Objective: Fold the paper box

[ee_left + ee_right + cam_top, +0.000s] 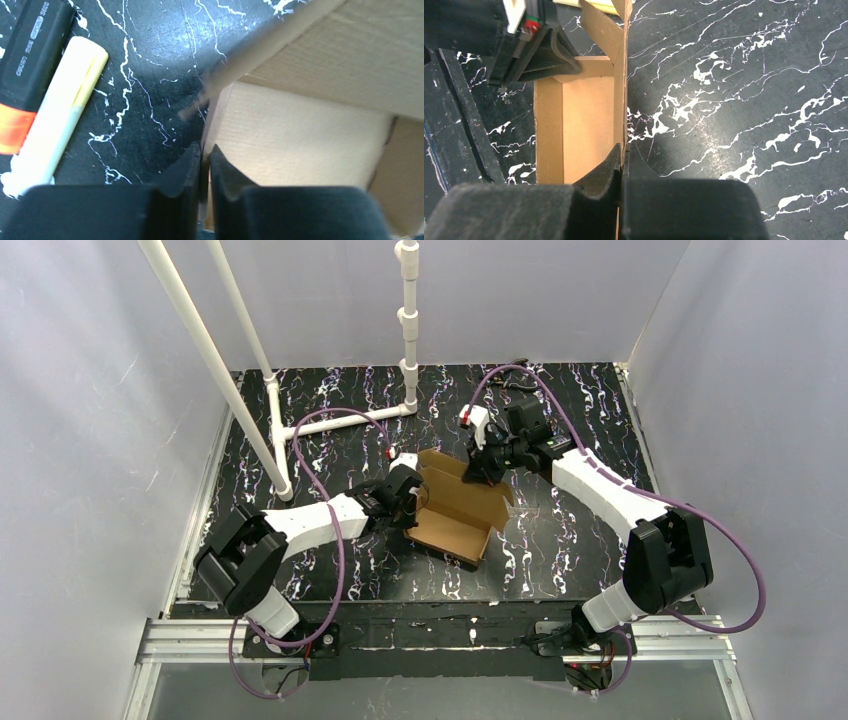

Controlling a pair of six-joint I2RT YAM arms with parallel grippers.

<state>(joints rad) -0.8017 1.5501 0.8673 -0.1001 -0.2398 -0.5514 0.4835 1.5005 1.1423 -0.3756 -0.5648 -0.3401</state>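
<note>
Black, white-veined marble tabletop (560, 560) carries the plain brown cardboard paper box (455, 515), half-raised between both grippers. The left gripper (205, 152) pinches narrowly on one upright wall edge, with a pale yellow stick (65, 105) and an orange-tipped black marker (30, 60) lying left of its fingers. The right gripper (623, 152) is clamped on another wall's edge, with bare tabletop spreading right of its fingers.

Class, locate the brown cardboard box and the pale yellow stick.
brown cardboard box (455, 512): top external view, inner floor panel.
pale yellow stick (80, 80): left wrist view, yellow upper end.
</note>
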